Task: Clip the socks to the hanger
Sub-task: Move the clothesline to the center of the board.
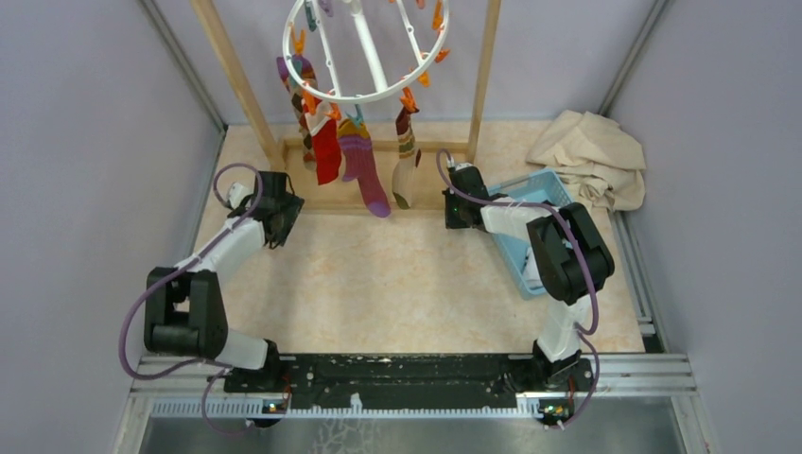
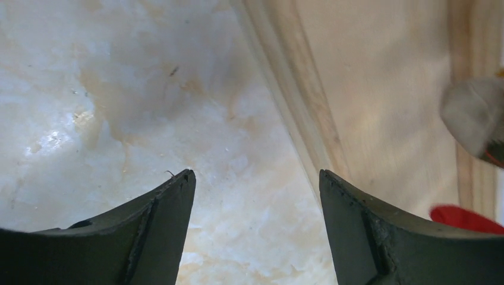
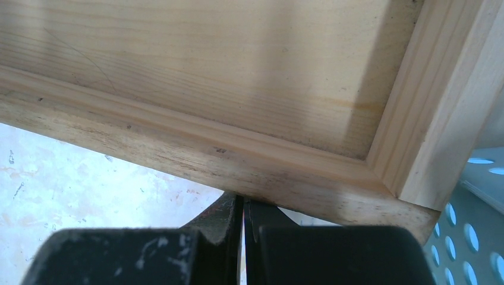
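Nearest you, at the bottom of the top view, both arms reach up the frame over the bench (image 1: 397, 274), and there is bare surface between them. Your left gripper (image 2: 255, 178), left of centre, has its jaws spread wide with nothing between them. It is low over the bench, just beside the base of the wooden frame (image 1: 242, 80). Your right gripper (image 3: 243, 205), right of centre, is closed to a thin slit with nothing visible in it, and its tips are right up against that same base. The right arm lies across one blue basket (image 1: 541, 187), which takes up the room on that side. Further up, the socks (image 1: 327, 151) hang in the middle of the frame. You can count four: check, red, purple and striped. Their toes dangle between the two grippers. They are pegged to the rim of the one round white hanger (image 1: 378, 96) at the top centre, between the two poles. One beige cloth (image 1: 591, 156) is heaped at the upper right. Walls close in on both sides.
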`<state>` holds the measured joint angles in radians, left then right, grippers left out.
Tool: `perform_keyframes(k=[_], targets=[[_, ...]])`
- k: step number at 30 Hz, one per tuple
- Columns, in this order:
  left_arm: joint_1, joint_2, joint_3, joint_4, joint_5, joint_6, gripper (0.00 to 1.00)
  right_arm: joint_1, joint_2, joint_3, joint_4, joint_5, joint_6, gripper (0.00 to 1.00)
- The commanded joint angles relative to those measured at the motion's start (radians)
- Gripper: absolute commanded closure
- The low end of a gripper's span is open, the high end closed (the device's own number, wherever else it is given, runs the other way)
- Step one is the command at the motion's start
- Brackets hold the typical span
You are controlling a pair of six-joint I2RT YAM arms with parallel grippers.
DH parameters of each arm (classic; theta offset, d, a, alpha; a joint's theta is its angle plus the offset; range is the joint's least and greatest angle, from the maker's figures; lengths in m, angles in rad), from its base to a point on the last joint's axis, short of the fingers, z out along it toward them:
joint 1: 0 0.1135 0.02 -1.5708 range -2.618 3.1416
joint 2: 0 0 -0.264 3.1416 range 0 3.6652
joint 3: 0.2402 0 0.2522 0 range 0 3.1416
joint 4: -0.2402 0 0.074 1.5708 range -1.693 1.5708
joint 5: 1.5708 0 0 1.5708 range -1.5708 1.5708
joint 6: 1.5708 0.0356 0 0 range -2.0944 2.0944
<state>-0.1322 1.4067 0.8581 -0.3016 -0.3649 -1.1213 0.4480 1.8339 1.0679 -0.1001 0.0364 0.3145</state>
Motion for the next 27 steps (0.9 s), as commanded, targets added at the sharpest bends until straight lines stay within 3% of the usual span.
perform_keyframes(k=[1,8,16,27], targets=[[0.045,0.113,0.087,-0.128,-0.022,-0.161,0.19,-0.014,0.0,0.039,0.033,-0.001,-0.012,1.0],[0.123,0.216,0.112,-0.016,0.062,-0.088,0.1,-0.015,0.0,0.029,0.034,0.01,-0.027,1.0],[0.154,0.179,0.062,0.147,0.179,-0.016,0.11,-0.017,0.005,0.03,0.04,0.0,-0.025,1.0],[0.161,0.233,0.168,0.112,0.192,-0.037,0.12,-0.021,0.037,0.032,0.046,-0.005,-0.019,1.0]])
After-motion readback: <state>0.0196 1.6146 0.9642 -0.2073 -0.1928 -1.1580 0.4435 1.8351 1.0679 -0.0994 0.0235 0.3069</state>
